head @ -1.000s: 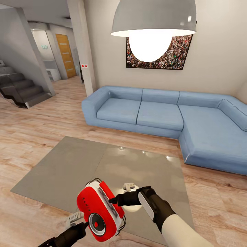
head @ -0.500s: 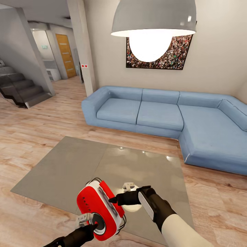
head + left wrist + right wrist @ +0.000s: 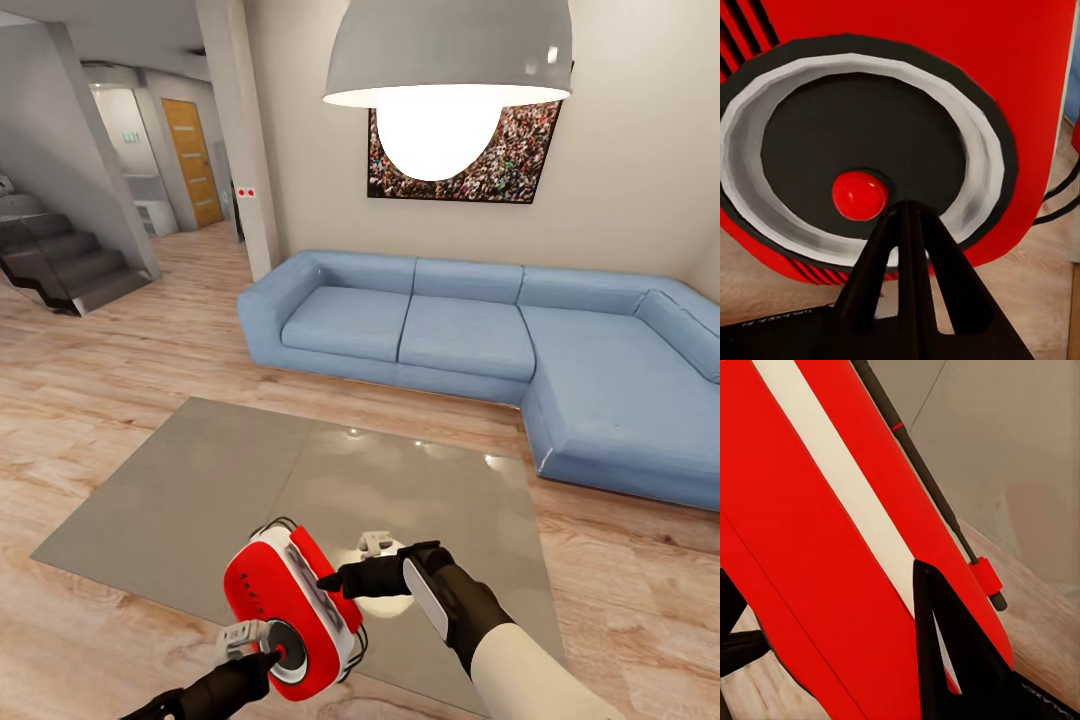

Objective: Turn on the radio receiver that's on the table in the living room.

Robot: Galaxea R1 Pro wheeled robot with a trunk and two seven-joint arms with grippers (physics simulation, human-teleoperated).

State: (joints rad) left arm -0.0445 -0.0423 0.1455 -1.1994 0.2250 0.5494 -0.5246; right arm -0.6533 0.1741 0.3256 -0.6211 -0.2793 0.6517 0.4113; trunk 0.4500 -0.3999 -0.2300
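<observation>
radio receiver held tilted above the table by the right gripper; closed left gripper tip touches its dial.

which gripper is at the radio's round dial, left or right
The left gripper: its closed fingertips meet the radio receiver at the dial's red button. The right gripper holds the radio's side.

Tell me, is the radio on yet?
Almost. Done: the radio is off the table, gripped on its side by the right end effector. In hand: the left end effector, fingers together, has its tip at the red button in the dial. Left: pressing it properly; the button is still red, so the radio is not on yet.
</observation>
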